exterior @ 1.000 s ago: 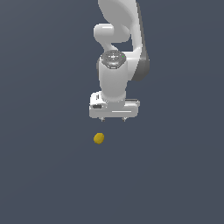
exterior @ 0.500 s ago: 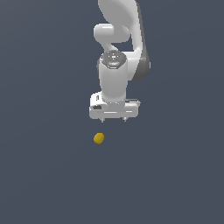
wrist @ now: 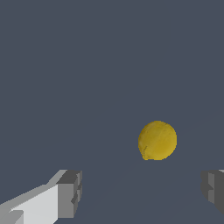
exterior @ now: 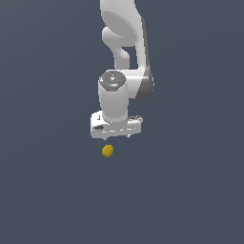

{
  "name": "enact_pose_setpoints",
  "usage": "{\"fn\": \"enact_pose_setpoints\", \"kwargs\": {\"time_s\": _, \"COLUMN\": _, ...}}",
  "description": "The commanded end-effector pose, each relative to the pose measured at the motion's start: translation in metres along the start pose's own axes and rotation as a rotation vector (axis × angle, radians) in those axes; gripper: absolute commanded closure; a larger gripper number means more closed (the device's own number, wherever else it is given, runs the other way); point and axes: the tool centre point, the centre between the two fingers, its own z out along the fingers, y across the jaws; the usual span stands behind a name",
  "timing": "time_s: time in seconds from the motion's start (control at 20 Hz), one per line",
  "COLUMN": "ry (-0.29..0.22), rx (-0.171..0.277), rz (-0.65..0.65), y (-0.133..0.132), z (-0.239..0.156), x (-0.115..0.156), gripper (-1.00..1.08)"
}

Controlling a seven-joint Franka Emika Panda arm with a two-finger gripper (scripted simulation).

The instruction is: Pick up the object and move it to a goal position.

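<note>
Lowering the white Panda gripper (exterior: 117,137) toward the small yellow-orange object (exterior: 107,150), with the arm (exterior: 125,43) reaching down from the top of the exterior view. Sitting lower now than a second ago, and shifted toward the exterior view's left. Closing much of the gap that showed between hand and fruit-like lump in both earlier frames. Still leaving a thin strip of bare ground between the fingertips and the object, so not yet touching.

Holding the jaws spread wide and gripping nothing. Showing, in the wrist view, one grey finger pad (wrist: 70,192) and the other (wrist: 213,190) standing well apart at the frame's edges, with only bare surface between them at the gripper (wrist: 141,192).

Leaving the object (wrist: 157,140) exactly where it lay half a second and a full second ago: resting alone on the flat dark blue-grey ground (exterior: 47,190), just below the gripper in the exterior view and slightly toward that view's left of the hand's centre. Appearing in the wrist view as a smooth, slightly oval lump with a small nub at one end, much like a lemon, lying ahead of the open fingers and nearer the line of one pad than the other. Casting no clear shadow on the ground.
</note>
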Motion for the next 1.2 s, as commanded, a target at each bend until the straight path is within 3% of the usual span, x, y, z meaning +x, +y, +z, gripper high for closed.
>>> {"fn": "enact_pose_setpoints", "kwargs": {"time_s": 0.0, "ry": -0.002, "rx": -0.002, "rz": -0.036, "y": 0.013, "z": 0.015, "x": 0.001, "gripper": -0.92}}
{"fn": "enact_pose_setpoints", "kwargs": {"time_s": 0.5, "ry": -0.007, "rx": -0.006, "rz": -0.133, "y": 0.046, "z": 0.054, "x": 0.003, "gripper": -0.92}}
{"fn": "enact_pose_setpoints", "kwargs": {"time_s": 1.15, "ry": -0.008, "rx": -0.006, "rz": -0.143, "y": 0.050, "z": 0.078, "x": 0.001, "gripper": -0.92}}
